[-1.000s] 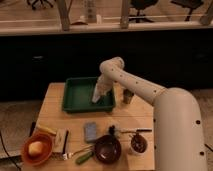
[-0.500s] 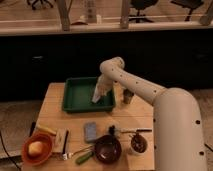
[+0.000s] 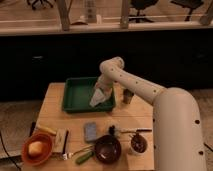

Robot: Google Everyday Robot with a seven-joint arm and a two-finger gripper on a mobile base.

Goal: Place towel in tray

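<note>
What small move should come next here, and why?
Probably lift the gripper away: it has let go of the towel, which lies in the right side of the green tray, so moving clear should leave it inside.

Matt wooden table, green plastic tray, jaws above it open over pale cloth towel

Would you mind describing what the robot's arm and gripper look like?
The arm is smooth, off-white and tubular, made of rounded segments with a bulbous joint at its top. It widens into a thick pale section at the lower right, which carries a few small dark dots. No cables show. The gripper, above the right side of the green tray, looks similarly pale.
</note>
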